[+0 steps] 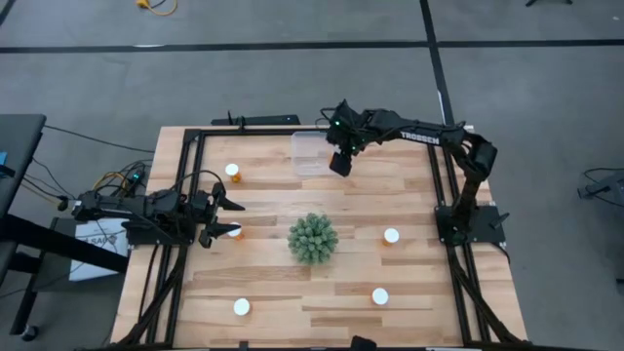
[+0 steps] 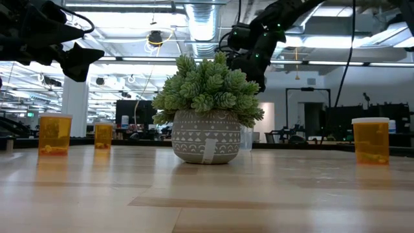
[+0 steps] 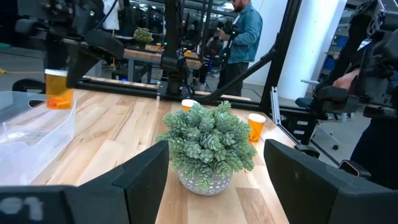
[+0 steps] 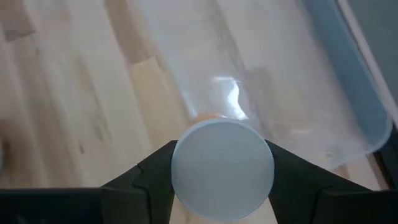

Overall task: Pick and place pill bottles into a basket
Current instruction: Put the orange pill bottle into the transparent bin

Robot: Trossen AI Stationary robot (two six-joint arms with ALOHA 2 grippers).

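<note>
Clearly the job is barely begun: the right claw is clamped on one pill bottle, white round cap up, hanging above the basket, a clear, glossy, round-cornered tray that looks empty. Five more orange bottles stand scattered on the pale wooden bench around the spiky green plant. At the bench's left side, the left claw waits, fingers apart, holding nothing.
</note>
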